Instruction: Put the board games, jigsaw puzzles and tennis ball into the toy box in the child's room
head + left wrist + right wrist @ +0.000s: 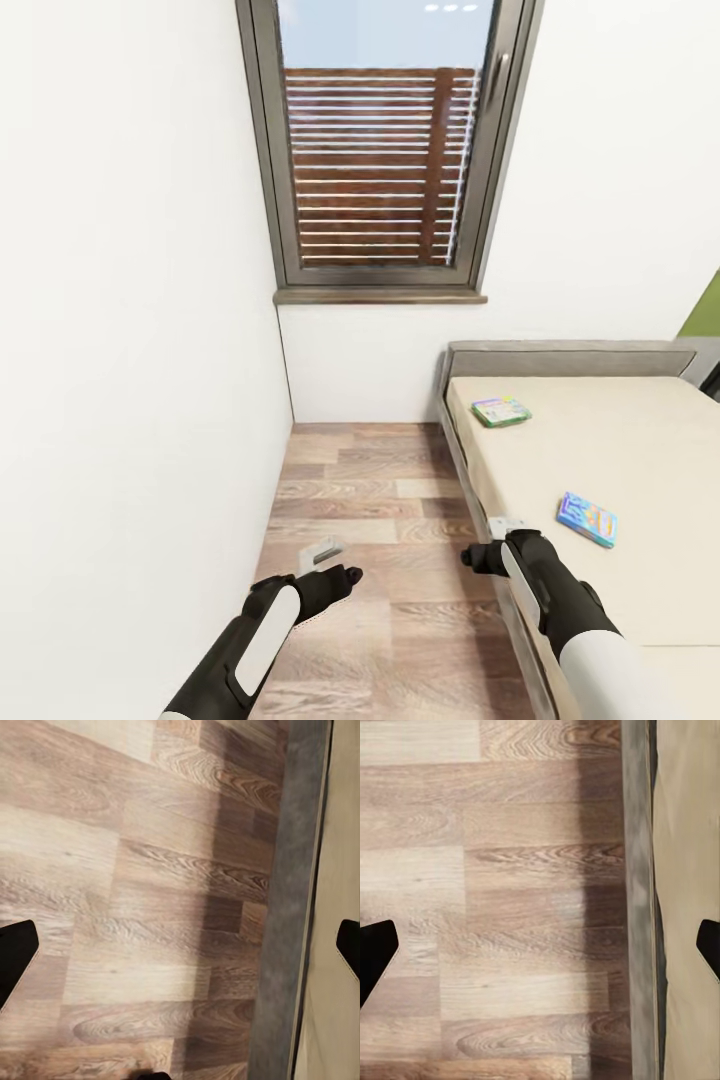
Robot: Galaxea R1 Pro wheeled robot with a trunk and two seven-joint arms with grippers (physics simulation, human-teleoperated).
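On bed (pixel 640 450), right: 2 games, green (pixel 501 410) far, blue (pixel 587 519) near. Grippers, left (pixel 322 553) and right (pixel 507 524), agape, empty, pre-reach.

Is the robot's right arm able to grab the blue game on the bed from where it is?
Probably yes. The blue board game lies flat on the bed, nothing between it and the right end effector, which hangs open at the mattress edge.

The bed (pixel 640 470) runs off the head view's right and lower edges. The print on the 2 games (pixel 501 411) (pixel 587 519) is too small to read.
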